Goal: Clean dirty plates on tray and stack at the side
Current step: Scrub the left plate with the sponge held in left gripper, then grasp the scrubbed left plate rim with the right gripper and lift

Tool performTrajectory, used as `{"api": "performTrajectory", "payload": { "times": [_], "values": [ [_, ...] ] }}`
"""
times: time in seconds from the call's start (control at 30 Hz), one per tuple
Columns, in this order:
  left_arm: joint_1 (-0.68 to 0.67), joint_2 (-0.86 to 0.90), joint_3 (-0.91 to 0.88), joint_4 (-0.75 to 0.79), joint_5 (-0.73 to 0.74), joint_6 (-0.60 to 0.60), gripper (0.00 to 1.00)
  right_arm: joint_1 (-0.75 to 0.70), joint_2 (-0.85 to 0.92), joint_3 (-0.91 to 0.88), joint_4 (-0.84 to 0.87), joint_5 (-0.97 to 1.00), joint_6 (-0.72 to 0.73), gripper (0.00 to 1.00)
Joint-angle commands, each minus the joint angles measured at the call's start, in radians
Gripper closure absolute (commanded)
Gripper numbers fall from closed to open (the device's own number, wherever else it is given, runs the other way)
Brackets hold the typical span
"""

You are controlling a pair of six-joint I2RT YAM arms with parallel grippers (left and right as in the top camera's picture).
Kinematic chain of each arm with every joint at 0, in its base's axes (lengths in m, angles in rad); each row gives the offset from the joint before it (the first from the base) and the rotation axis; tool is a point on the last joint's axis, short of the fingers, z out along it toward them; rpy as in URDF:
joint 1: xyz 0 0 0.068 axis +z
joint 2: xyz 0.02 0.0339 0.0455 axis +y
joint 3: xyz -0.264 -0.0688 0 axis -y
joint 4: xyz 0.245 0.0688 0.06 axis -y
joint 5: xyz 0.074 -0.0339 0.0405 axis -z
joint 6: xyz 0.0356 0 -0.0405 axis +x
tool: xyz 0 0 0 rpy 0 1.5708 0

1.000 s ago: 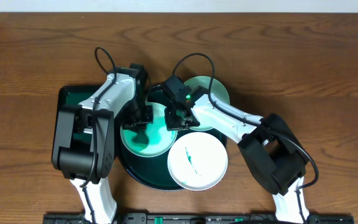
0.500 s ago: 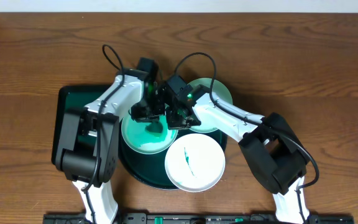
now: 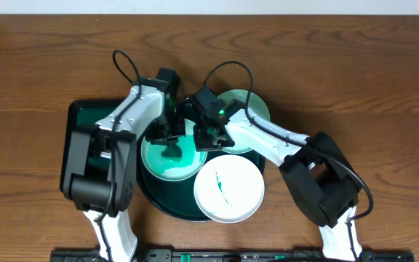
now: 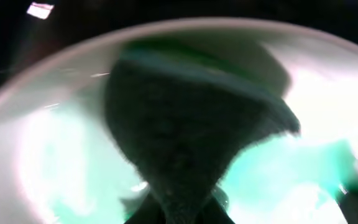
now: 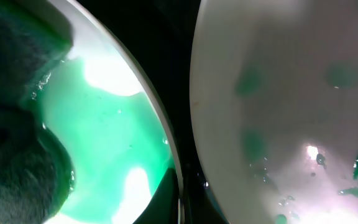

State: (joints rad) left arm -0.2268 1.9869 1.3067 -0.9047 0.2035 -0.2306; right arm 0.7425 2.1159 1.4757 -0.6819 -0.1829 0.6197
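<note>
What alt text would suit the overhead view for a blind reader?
Two robot arms meet over a green-smeared plate on a round dark green tray, the left gripper holding a dark cloth on it. Two more plates sit on the tray.

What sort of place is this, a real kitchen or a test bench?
Most likely a staged robot test bench, not a kitchen: a brown wooden table, a round dark green tray with three small pale plates smeared teal, and two robot arms mounted at its near edge.
</note>
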Motion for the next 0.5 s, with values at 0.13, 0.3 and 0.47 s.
{"api": "performTrajectory", "payload": {
  "times": [0.13,0.3,0.47],
  "values": [
    [0.01,-0.049,0.031,0.032,0.203,0.151,0.93,0.003,0.024,0.002,0.01,-0.065,-0.068,0.99],
    [0.061,-0.23,0.098,0.046,-0.085,-0.024,0.93,0.003,0.022,0.002,0.021,-0.088,-0.101,0.99],
    [0.108,-0.38,0.098,0.076,-0.25,-0.06,0.93,0.003,-0.003,0.01,0.02,-0.088,-0.111,0.99]
  ]
}}
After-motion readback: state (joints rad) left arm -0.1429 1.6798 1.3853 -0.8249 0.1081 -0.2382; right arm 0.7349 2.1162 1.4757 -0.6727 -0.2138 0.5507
